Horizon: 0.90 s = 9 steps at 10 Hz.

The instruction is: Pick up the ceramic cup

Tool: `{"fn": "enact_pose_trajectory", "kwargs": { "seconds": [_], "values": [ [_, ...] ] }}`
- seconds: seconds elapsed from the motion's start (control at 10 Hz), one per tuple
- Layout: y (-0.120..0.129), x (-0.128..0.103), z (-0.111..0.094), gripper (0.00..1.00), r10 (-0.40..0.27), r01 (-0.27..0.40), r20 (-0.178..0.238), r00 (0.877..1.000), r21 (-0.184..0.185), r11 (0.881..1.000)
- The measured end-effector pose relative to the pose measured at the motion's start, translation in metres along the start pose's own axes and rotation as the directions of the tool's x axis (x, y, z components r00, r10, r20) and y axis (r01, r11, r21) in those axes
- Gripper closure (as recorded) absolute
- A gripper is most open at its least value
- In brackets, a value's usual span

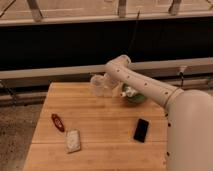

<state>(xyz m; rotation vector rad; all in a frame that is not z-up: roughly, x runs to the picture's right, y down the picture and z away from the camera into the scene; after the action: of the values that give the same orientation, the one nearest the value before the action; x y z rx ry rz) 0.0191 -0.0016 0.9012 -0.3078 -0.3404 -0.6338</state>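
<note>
The ceramic cup is a small pale tumbler standing near the far edge of the wooden table, left of the green bowl. My gripper hangs down from the white arm's wrist, right beside the cup on its right side, and partly overlaps it. I cannot tell whether the cup is held. The cup seems to rest on the table.
A black phone lies at the right of the table. A red oblong object and a pale packet lie at the front left. A dark wall with a rail runs behind the table. My white arm covers the right side.
</note>
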Motion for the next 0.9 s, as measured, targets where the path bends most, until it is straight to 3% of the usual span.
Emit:
{"fn": "enact_pose_trajectory", "kwargs": {
  "seconds": [0.7, 0.9],
  "values": [
    [0.0, -0.001, 0.011, 0.2, -0.011, 0.011, 0.002, 1.0, -0.013, 1.0],
    [0.0, -0.002, 0.016, 0.27, -0.019, 0.019, 0.003, 1.0, -0.015, 1.0]
  ]
}}
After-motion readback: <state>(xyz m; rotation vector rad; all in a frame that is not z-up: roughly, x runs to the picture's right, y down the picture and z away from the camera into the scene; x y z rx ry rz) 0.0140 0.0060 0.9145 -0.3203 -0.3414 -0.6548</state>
